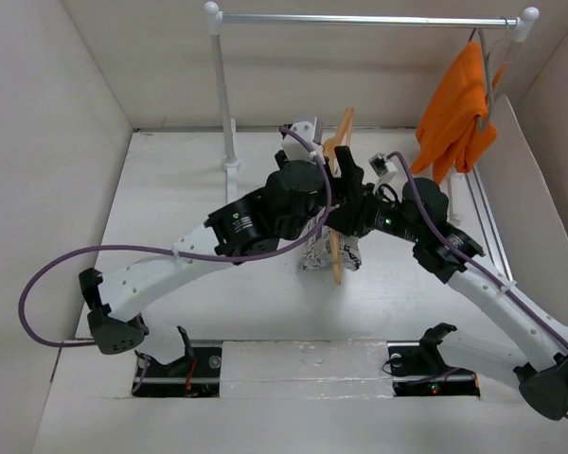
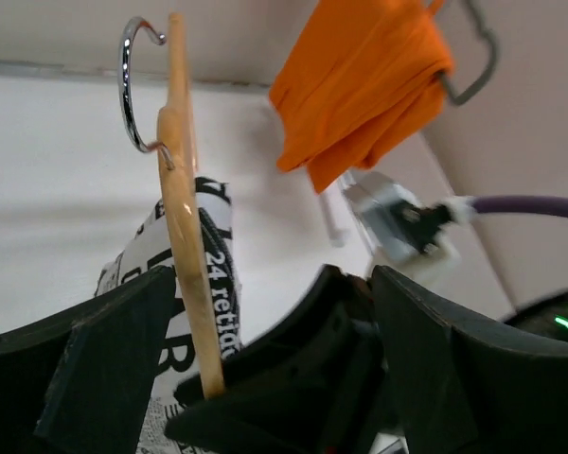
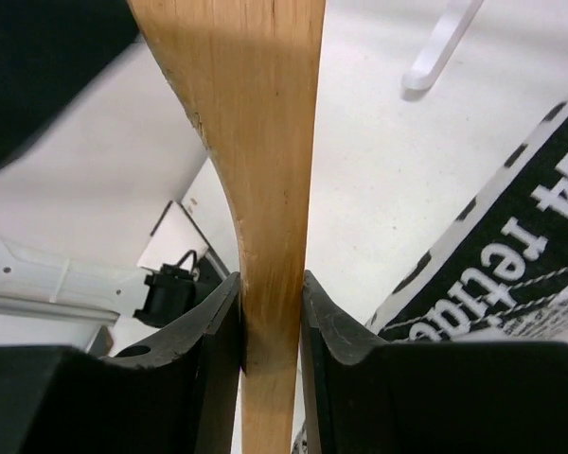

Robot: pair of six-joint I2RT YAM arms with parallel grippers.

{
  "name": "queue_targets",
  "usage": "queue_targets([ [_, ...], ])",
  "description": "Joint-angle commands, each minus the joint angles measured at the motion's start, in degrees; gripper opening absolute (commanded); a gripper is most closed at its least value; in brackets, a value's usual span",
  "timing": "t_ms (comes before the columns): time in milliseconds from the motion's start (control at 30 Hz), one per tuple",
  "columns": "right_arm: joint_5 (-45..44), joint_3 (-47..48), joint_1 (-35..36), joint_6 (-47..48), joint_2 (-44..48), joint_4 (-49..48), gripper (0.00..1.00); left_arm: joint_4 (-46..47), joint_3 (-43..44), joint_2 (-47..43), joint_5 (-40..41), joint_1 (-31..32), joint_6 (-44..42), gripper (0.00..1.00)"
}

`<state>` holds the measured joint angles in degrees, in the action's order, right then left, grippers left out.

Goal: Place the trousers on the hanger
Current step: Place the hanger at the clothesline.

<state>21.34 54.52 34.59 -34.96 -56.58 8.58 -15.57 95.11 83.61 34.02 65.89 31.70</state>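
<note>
My right pincer (image 3: 270,312) is clenched on the hanger (image 3: 256,142), the trousers (image 2: 204,284) hang on it above mid-table, my left pincer (image 2: 275,303) gapes alongside, and next, I reckon, comes gently evening the drape.

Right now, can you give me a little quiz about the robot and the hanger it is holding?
1. True or false: the right arm's fingers are shut on the wooden hanger.
2. What colour is the garment hanging from the rail? A blue, B orange, C green.
3. Fill the gap: the hanger's shiny hook is made of ____.

Key: 1 true; 2 B; 3 metal.
</note>
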Motion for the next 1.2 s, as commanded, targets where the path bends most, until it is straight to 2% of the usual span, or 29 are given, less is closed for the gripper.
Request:
queue_targets([
  [0, 3.9, 9.3, -4.9, 1.6, -2.0, -12.8, 0.00, 6.7, 5.8, -6.8, -0.9, -0.2, -3.5, 0.82],
  [133, 9.8, 16.6, -11.7, 2.4, -6.6, -13.3, 0.00, 6.9, 6.0, -12.3, -1.7, -0.8, -6.5, 0.93],
  [200, 12.0, 19.3, -15.8, 2.4, -8.6, -13.8, 0.00, 6.7, 2.7, -17.5, 1.7, -0.8, -5.7, 0.98],
  [333, 16.5, 25.4, -22.8, 1.6, -13.7, -14.7, 0.00, 4.6, -6.9, -25.9, 6.5, -2.1, -2.5, 0.99],
  [367, 17.0, 27.7, -23.9, 1.3, -15.8, -14.9, 0.00, 1.5, -8.5, -26.7, 8.4, -2.1, -0.8, 0.99],
  [467, 19.9, 30.5, -29.0, -2.6, -20.3, -18.5, 0.00, -6.4, -14.9, -30.1, 9.5, -2.1, 4.6, 0.99],
  [500, 21.0, 32.7, -31.0, -4.4, -22.2, -19.4, 0.00, -9.1, -20.2, -32.5, 9.0, -2.1, 9.6, 0.99],
  [600, 21.4, 34.0, -33.4, -5.6, -24.5, -19.7, 0.00, -11.8, -24.9, -35.3, 8.6, -2.1, 14.1, 0.99],
  [767, 24.0, 33.8, -36.2, -12.6, -28.8, -29.0, 0.00, -14.2, -28.8, -37.8, 8.2, -2.1, 18.1, 0.99],
  [1033, 28.0, 39.8, -41.8, -17.8, -37.3, -35.0, 0.00, -15.3, -29.5, -35.2, 7.1, -2.1, 18.1, 0.99],
  [1167, 29.1, 39.4, -43.5, -19.4, -37.6, -37.1, 0.00, -14.0, -31.7, -35.5, 5.9, -2.1, 19.3, 0.99],
])
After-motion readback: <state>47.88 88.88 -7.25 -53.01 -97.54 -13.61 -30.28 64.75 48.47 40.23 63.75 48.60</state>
